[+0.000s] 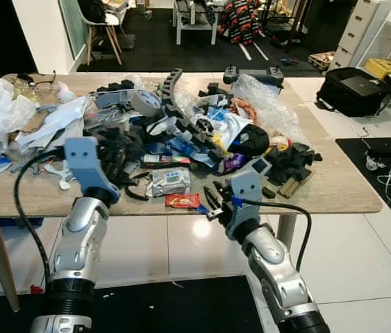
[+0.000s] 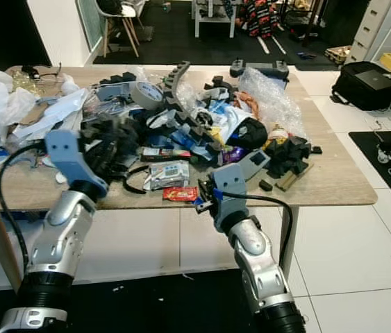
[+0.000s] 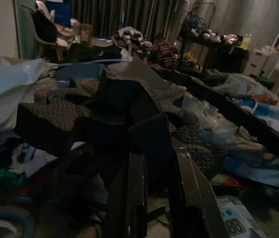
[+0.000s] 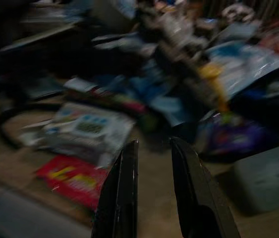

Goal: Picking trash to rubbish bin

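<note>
Right hand (image 1: pixel 214 202), narrowly parted and empty beside the red wrapper (image 1: pixel 182 200), risks nudging it off the tabletop (image 1: pixel 334 187) edge.

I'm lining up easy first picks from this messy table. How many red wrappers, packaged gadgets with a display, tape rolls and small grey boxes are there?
Red wrapper: 1
Packaged gadget with a display: 1
Tape roll: 1
Small grey box: 1
Total: 4
</note>
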Robot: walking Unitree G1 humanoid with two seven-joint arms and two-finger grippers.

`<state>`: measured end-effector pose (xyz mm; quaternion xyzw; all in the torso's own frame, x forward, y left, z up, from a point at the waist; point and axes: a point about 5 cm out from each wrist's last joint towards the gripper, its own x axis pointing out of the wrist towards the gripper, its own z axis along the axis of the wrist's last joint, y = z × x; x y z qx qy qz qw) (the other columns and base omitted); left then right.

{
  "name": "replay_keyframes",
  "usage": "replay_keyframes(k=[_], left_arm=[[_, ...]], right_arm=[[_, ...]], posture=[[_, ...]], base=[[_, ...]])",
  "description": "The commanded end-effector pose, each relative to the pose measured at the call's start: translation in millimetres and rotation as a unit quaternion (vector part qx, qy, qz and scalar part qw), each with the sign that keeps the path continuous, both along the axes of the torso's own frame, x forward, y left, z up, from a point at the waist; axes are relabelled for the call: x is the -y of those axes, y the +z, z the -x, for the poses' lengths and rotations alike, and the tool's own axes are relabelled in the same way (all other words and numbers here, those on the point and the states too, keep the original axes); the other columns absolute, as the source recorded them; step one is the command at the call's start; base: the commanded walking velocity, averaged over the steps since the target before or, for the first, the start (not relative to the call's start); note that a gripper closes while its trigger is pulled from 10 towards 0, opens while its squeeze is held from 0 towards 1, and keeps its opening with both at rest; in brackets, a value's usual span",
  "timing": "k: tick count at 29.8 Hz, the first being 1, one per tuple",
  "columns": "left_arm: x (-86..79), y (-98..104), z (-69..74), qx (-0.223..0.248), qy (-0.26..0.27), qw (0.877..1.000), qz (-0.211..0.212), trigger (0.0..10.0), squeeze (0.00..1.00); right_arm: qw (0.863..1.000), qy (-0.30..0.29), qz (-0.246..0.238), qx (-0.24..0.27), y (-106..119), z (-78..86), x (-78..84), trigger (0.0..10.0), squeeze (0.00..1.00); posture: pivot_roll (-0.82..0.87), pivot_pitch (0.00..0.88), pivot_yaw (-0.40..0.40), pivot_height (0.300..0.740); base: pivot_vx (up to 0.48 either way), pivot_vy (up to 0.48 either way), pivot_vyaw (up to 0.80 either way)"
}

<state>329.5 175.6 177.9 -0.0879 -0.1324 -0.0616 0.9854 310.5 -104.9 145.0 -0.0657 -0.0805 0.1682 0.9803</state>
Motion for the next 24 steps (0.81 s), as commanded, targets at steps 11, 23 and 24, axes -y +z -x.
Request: replay_keyframes(k=[11, 23, 24], left_arm=[[-1.6, -11.1, 10.0, -0.014, 0.012, 0.999, -0.039, 10.0, 0.0], [2.1, -14.7, 10.3, -0.022, 0.025, 0.997, -0.076, 10.0, 0.0], [2.1, -14.2, 10.2, -0.02, 0.027, 0.997, -0.076, 10.0, 0.0]], right_arm=[[0.997, -0.057, 0.049, 0.036, -3.0, 0.9, 15.2, 10.0, 0.0], [0.996, -0.07, 0.049, 0.035, -7.0, 0.2, 14.6, 10.0, 0.0], [0.995, -0.073, 0.051, 0.039, -6.5, 0.0, 15.3, 10.0, 0.0]], posture=[[-0.04, 0.057, 0.004, 0.74], [-0.03, 0.065, 0.001, 0.74], [-0.03, 0.066, 0.0, 0.74]], base=[[0.0, 0.0, 0.0], [0.0, 0.0, -0.33], [0.0, 0.0, -0.8]])
